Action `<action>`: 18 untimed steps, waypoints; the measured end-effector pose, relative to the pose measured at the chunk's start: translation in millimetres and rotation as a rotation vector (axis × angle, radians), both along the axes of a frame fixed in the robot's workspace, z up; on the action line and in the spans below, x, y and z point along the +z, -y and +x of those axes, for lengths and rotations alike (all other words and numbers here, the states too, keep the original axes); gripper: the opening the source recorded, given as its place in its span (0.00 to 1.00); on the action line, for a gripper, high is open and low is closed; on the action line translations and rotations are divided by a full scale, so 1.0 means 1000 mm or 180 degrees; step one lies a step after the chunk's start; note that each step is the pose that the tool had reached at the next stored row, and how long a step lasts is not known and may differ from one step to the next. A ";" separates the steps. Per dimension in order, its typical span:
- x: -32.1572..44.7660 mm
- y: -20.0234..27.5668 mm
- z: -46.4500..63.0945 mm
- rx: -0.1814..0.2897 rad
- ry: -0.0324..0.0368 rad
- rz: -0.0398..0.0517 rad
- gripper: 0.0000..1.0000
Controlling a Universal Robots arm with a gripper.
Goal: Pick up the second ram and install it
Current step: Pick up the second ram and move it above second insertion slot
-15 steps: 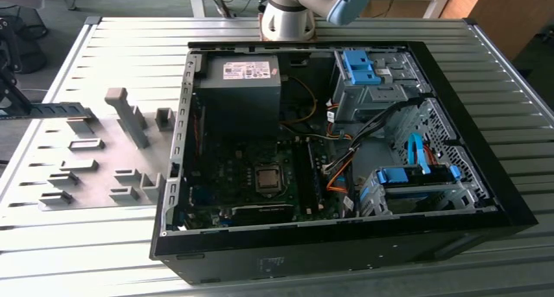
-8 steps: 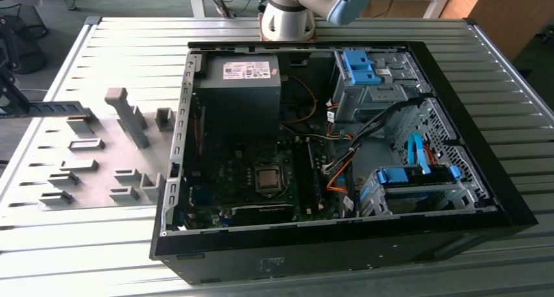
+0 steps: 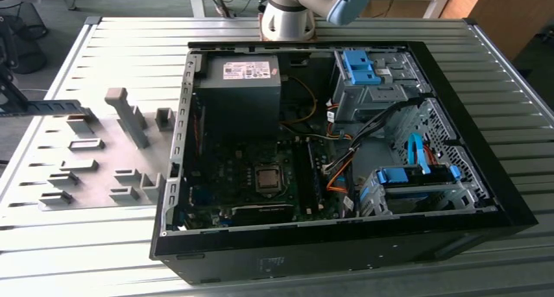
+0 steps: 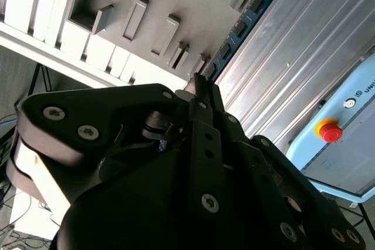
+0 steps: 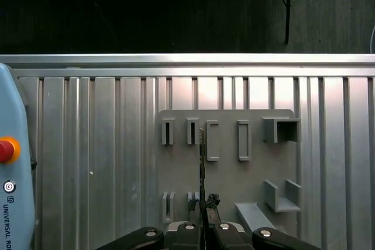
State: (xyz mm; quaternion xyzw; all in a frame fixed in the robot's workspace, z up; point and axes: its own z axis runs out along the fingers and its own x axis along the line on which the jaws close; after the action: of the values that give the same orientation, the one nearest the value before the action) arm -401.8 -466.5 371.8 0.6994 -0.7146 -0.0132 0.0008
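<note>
My gripper point(image 5: 203, 208) is shut on the second ram point(image 5: 202, 165), a thin blue board that I see edge-on in the first wrist view. In the second wrist view the ram point(image 4: 240, 27) juts out from between the closed fingers point(image 4: 205, 115), its dark chips showing. It hangs above the grey holder plate point(image 5: 222, 180), over the slotted part. In the exterior view the ram point(image 3: 48, 107) is a dark level bar at the far left, above the holder plate's point(image 3: 100, 161) far corner and well away from the open computer case point(image 3: 338, 245).
The case lies open with its motherboard point(image 3: 259, 180), power supply point(image 3: 238, 83), cables and blue drive clips point(image 3: 416, 177) exposed. The arm's base point(image 3: 290, 15) stands behind the case. A light-blue pendant with a red stop button point(image 5: 4, 150) lies beside the holder plate on the ribbed metal table point(image 3: 87, 258).
</note>
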 end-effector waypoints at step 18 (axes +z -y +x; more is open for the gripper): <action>0.0353 0.0000 0.000 0.0000 0.0000 0.0000 0.14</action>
State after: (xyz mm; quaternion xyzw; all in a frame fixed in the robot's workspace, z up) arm -401.8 -466.5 407.1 0.6994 -0.7146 -0.0132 0.0007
